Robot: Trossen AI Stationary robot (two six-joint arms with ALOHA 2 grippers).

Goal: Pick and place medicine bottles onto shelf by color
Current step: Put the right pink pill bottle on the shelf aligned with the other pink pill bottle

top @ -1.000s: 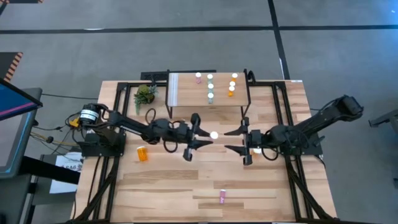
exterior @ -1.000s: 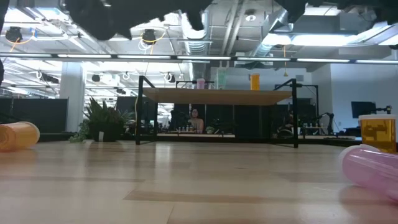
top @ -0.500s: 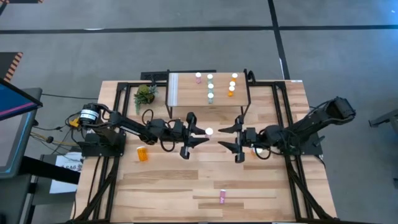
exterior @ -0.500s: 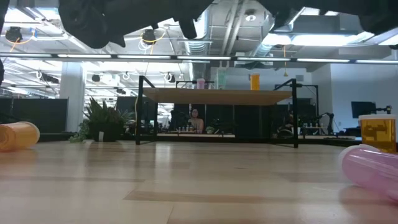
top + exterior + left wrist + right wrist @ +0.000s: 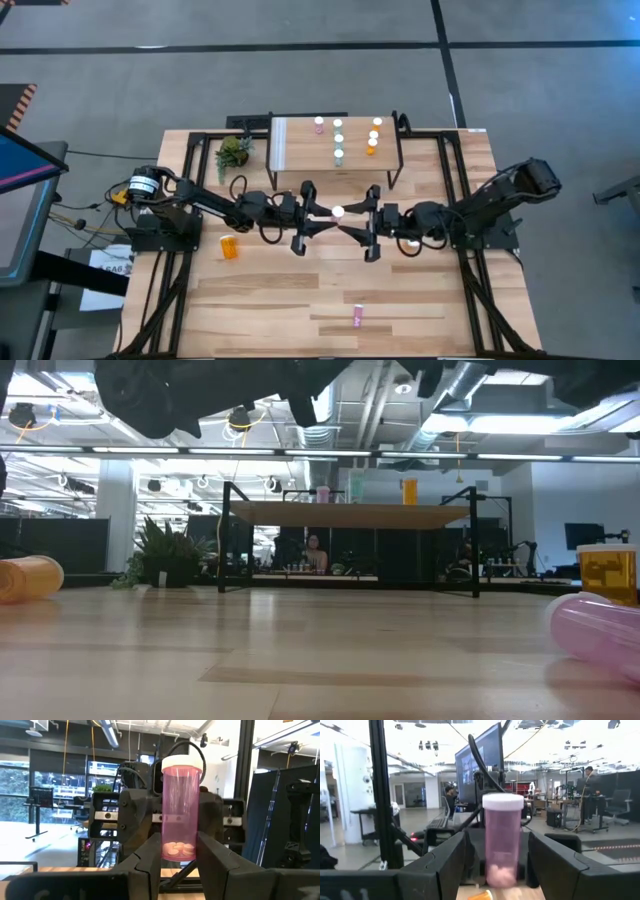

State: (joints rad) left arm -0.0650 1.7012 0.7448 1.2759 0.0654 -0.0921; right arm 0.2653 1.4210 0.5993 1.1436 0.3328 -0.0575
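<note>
Handover point: centre of the high view, just below the shelf (image 5: 300, 145); both arms meet there above the bench (image 5: 300, 300).
Left gripper (image 5: 318, 214): reaches in from the left of the frame; fingers (image 5: 150, 865) clamped on the lower body of a pink medicine bottle (image 5: 179, 815), held upright, white cap on top, pale tablets visible at its base.
Right gripper (image 5: 358, 222): reaches in from the right of the frame, facing the left one; fingers (image 5: 445, 865) spread wide on either side of the same pink bottle, a gap showing on each side, not closed on it.
Shelf contents: upper centre of the high view, light wood top with white strip at its left end; one pink-bodied bottle (image 5: 319, 125), three teal bottles (image 5: 338, 140) in a column, three orange bottles (image 5: 374, 136) in a column, all upright with white caps.
Loose bottles on bench: orange bottle (image 5: 230, 246) lying on its side, lower left of the grippers; small pink bottle (image 5: 357, 317) lying at lower centre; another orange bottle partly hidden under the right arm.
Plant (image 5: 233, 152): small green one, just left of the shelf.
Low view: shelf (image 5: 350, 515) at mid-frame, both arms dark at the top edge; a person seated in the room far behind.
</note>
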